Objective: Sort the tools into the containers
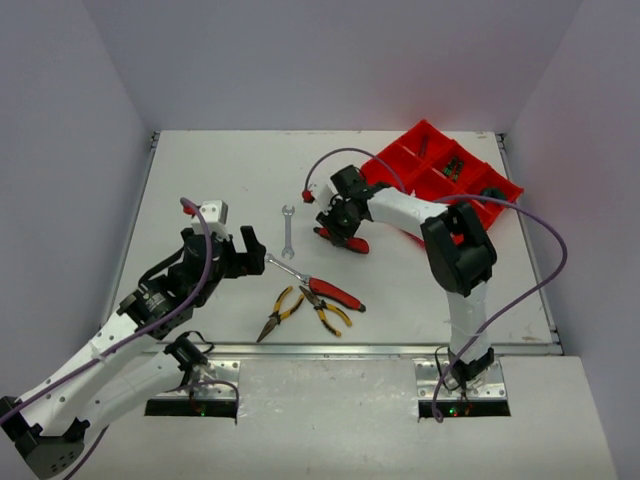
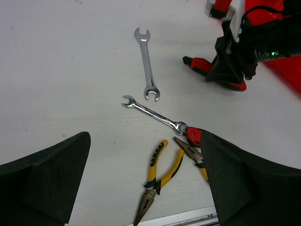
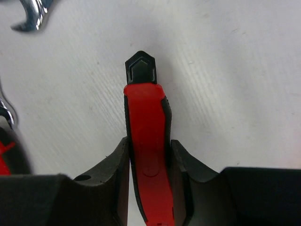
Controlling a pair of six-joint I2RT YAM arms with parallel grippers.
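Right arm clamping red-handled cutters on the table, left arm waiting.
Top: right gripper [image 1: 338, 228] down on the cutters [image 1: 343, 241], beside the red tray [image 1: 395, 148], not in it yet. Left wrist: left gripper [image 2: 145, 141] spread wide above a wrench [image 2: 153, 114] and yellow pliers [image 2: 157, 176], probably staged for the next pick. Right wrist: fingers [image 3: 113, 174] pinch one handle from both sides, short of its tip, likely for a square lift.

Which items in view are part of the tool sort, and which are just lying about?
Job: silver wrenches, yellow-handled pliers, red-handled utility knife, red-handled tool in right gripper, red divided tray.
Not job: purple cables, arm base plates.
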